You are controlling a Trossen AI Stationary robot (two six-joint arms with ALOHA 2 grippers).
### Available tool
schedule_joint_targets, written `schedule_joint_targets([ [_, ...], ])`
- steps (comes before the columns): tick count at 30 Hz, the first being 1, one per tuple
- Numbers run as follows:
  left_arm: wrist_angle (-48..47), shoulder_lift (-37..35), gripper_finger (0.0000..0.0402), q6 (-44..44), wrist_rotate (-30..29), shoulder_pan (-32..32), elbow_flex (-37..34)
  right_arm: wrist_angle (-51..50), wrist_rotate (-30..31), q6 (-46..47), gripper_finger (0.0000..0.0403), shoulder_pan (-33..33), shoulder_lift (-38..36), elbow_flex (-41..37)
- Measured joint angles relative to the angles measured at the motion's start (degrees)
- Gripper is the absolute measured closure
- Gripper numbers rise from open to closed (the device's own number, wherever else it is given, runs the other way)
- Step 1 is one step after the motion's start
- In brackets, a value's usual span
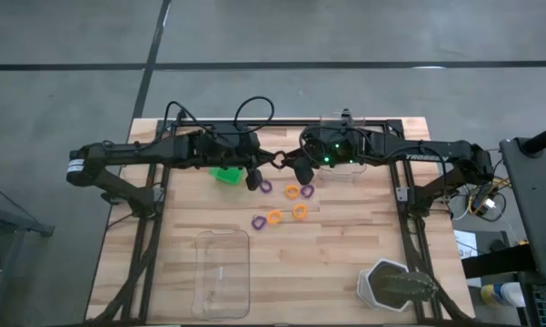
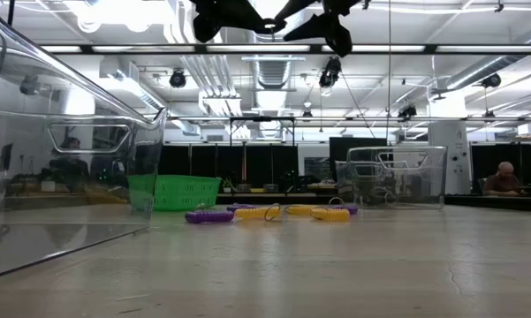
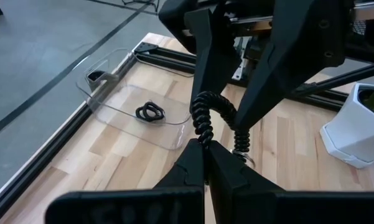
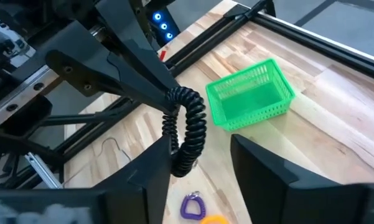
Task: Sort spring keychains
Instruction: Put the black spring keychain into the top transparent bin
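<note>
- Left tool (image 3: 202, 146) is pinched shut on a black spring keychain (image 3: 202, 115), holding it in the air above the surface (image 1: 345, 236).
- Right tool (image 4: 202, 152) is standing with fingers apart around the same coil; one finger looks to be touching it.
- Judged step: an arm-to-arm handover. Next, the right tool needs to be closing before the left is releasing.
- Purple and orange keychains (image 1: 292, 192) are lying mid-surface; another black one (image 3: 150, 112) is sitting in a clear tray (image 3: 112, 87).
- Green bin (image 4: 252, 93) is standing nearby.
- Writing on the right arm is too small to read.

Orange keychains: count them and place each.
3: one orange keychain beside a purple keychain, a second just below in the high view, a third left of that. Others may be hidden.
</note>
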Motion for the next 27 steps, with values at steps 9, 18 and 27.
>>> schedule_joint_targets([
  [9,0.0,0.0,0.0389,0.3,0.0,0.0,0.0,0.0,0.0,-2.1,0.0371,0.0,0.0,0.0],
  [18,0.0,0.0,0.0386,-0.2,-0.1,0.4,0.0,-0.3,-0.1,-2.3,0.0385,0.0,0.0,0.0],
  [27,0.0,0.3,0.0341,-4.2,-0.2,2.7,0.0,-3.2,0.4,-1.1,0.0387,-0.6,0.0,0.0],
])
